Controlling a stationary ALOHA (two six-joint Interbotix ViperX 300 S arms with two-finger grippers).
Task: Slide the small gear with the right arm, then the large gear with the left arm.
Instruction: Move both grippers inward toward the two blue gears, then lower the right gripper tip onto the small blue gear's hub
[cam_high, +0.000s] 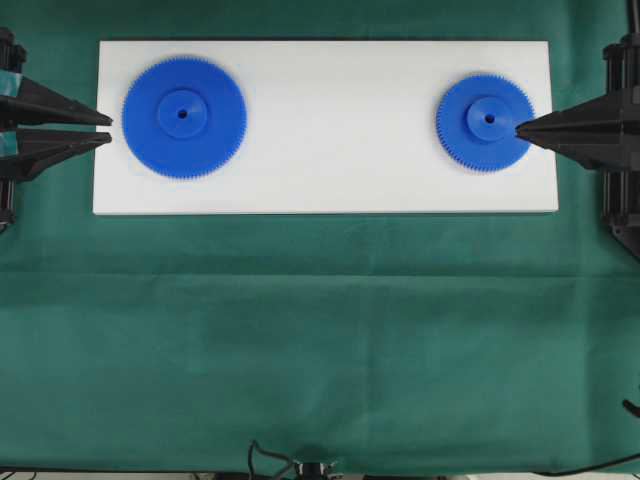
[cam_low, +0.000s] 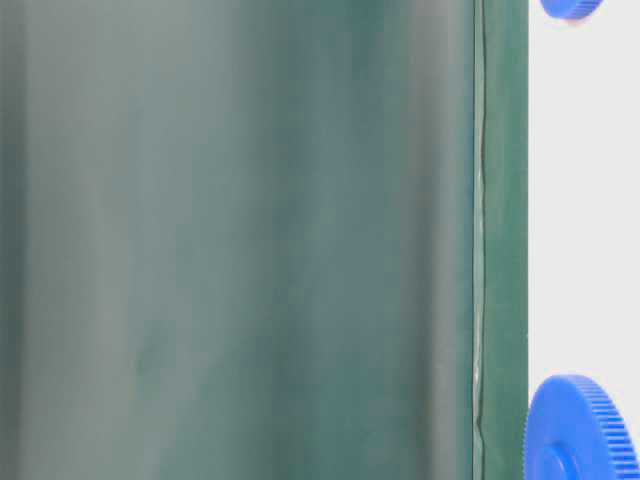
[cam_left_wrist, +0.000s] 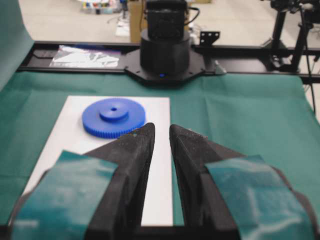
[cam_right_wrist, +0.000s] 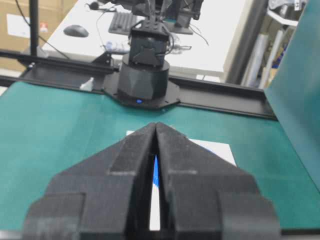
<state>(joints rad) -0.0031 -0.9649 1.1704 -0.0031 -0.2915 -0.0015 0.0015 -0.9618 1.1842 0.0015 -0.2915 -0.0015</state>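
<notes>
The large gear (cam_high: 184, 117) lies flat near the left end of the white board (cam_high: 340, 160). The small gear (cam_high: 484, 122) lies near the board's right end. My left gripper (cam_high: 108, 128), with teal patches, is open at the board's left edge, its tips just short of the large gear's teeth. In the left wrist view the left gripper (cam_left_wrist: 161, 127) has nothing between its fingers, and the small gear (cam_left_wrist: 114, 117) lies at the board's far end. My right gripper (cam_high: 518, 128) is shut, its tip over the small gear beside the hub. In the right wrist view a blue sliver shows behind the right gripper (cam_right_wrist: 156, 125).
The board rests on a green cloth (cam_high: 320, 340) covering the table. At table level the large gear (cam_low: 585, 430) and the small gear (cam_low: 572, 8) show at the frame edges. The opposite arm bases (cam_left_wrist: 165, 55) (cam_right_wrist: 144, 75) stand beyond the board's ends. Cables (cam_high: 270, 462) lie at the front edge.
</notes>
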